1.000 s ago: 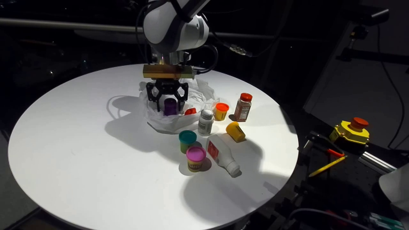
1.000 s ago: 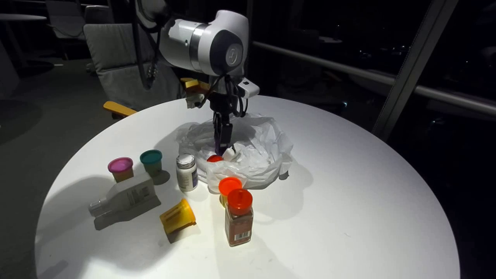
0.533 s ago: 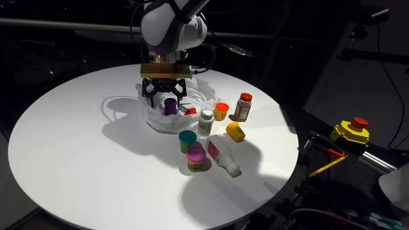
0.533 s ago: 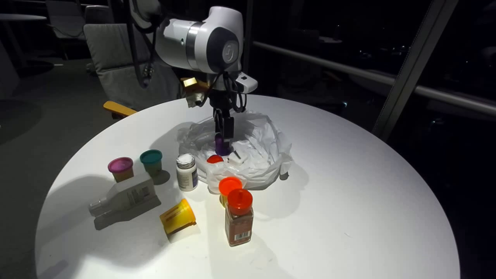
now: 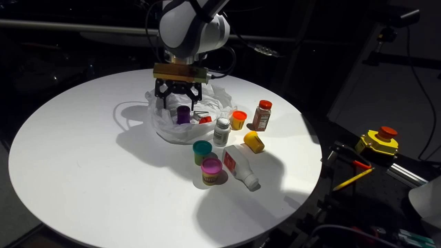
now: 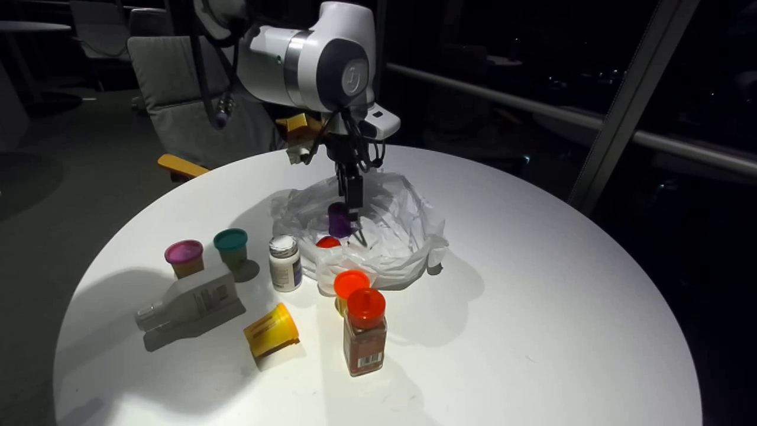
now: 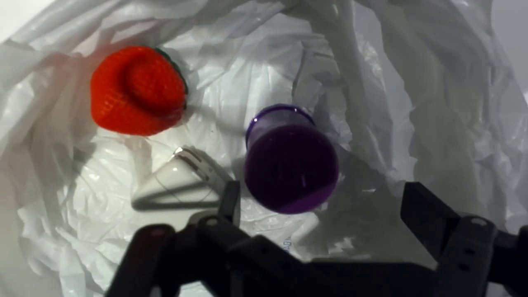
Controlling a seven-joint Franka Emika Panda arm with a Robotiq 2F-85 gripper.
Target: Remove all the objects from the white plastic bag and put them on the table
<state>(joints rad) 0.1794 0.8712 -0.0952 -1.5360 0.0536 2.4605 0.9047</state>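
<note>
While my jaws stand spread wide and empty, my claw hangs over the mouth of the white plastic bag, near the top of a dark purple jar. Exact clearance: can't tell. Jar stands upright inside the bag. Two more in there with it: a red strawberry-shaped piece, and a white piece with a dark stripe, partly hidden behind my claw in the wrist view.

Bag sits rumpled on the round white desk, top gaping. Out on the desk, seven in all. Small white bottle: upright, just beside the bag. Orange-lidded tub: upright, also just beside the bag. Red-capped jar: upright, near that tub. Yellow tub: on its side. Teal-lidded tub and pink-lidded tub: both upright, just beside each other. Larger white bottle, red label: lying on its side near the pink-lidded tub. All seven show in both exterior views.

Off the desk, in an exterior view, I see a yellow-and-red device and, near it, a yellow pencil.
</note>
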